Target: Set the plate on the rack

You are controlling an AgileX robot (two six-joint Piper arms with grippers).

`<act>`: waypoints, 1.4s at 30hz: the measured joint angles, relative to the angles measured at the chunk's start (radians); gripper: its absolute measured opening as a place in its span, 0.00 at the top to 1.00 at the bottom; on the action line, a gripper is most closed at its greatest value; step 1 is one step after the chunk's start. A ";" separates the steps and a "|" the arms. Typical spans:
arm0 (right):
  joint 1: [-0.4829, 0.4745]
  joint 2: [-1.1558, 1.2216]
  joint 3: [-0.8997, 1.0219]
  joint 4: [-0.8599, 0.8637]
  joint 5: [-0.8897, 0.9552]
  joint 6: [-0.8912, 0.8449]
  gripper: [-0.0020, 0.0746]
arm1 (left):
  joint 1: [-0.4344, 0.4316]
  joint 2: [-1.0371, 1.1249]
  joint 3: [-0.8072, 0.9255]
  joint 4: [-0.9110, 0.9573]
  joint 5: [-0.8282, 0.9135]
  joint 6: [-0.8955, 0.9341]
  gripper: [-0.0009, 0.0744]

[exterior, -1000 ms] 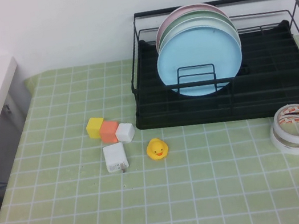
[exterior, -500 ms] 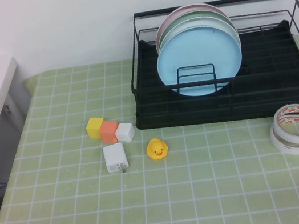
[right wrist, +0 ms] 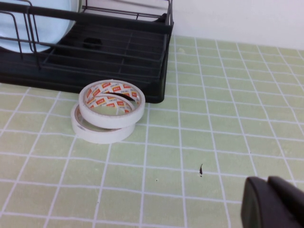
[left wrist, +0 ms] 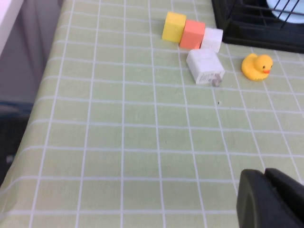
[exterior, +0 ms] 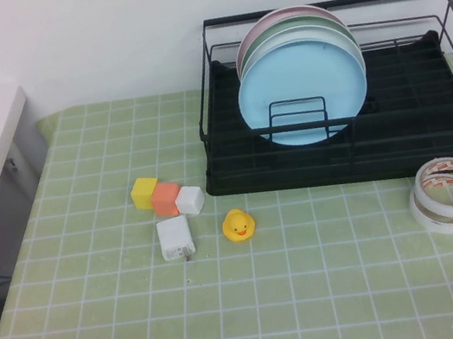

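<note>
Here, we list the scene around the rack.
Rack [exterior: 430,129]: black wire, at the table's far side.
Plate [exterior: 300,90]: sky-blue, upright in the rack, frontmost of 4.
Tape rolls [exterior: 448,193]: 2 stacked, just beside the rack's near corner.
Left gripper [left wrist: 271,199]: away from the rack; we cannot tell its grip.
Right gripper [right wrist: 274,202]: near the tape; likewise unclear.

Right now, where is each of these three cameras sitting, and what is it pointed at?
High view: raised on the robot's side, angled down at the rack holding the plate; no arm shows.
Left wrist view: on the left arm, low over the table, facing blocks and duck; left gripper at the corner.
Right wrist view: on the right arm, facing tape rolls; right gripper at the corner.
Both wrist views catch the rack.
</note>
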State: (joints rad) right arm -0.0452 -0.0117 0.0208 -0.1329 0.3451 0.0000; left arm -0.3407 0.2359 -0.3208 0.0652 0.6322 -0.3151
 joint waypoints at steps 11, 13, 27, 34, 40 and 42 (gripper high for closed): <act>0.000 0.000 0.000 -0.001 0.002 0.000 0.96 | 0.167 -0.238 0.325 -0.076 -0.375 0.000 0.99; 0.000 0.000 0.000 -0.001 0.003 0.000 0.96 | 0.233 -0.245 0.341 -0.112 -0.375 0.000 0.99; 0.000 0.000 -0.002 -0.001 0.003 0.000 0.96 | 0.307 -0.245 0.339 -0.127 -0.323 0.178 0.99; 0.000 0.000 -0.002 -0.001 0.003 0.000 0.96 | 0.307 -0.245 0.339 -0.127 -0.321 0.183 0.99; 0.000 0.000 -0.002 -0.001 0.003 0.000 0.96 | 0.307 -0.245 0.339 -0.127 -0.321 0.183 0.99; 0.000 0.000 -0.002 -0.001 0.003 0.000 0.96 | 0.307 -0.245 0.339 -0.127 -0.321 0.183 0.99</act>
State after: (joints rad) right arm -0.0452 -0.0117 0.0192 -0.1336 0.3480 0.0000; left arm -0.0335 -0.0091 0.0182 -0.0620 0.3113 -0.1318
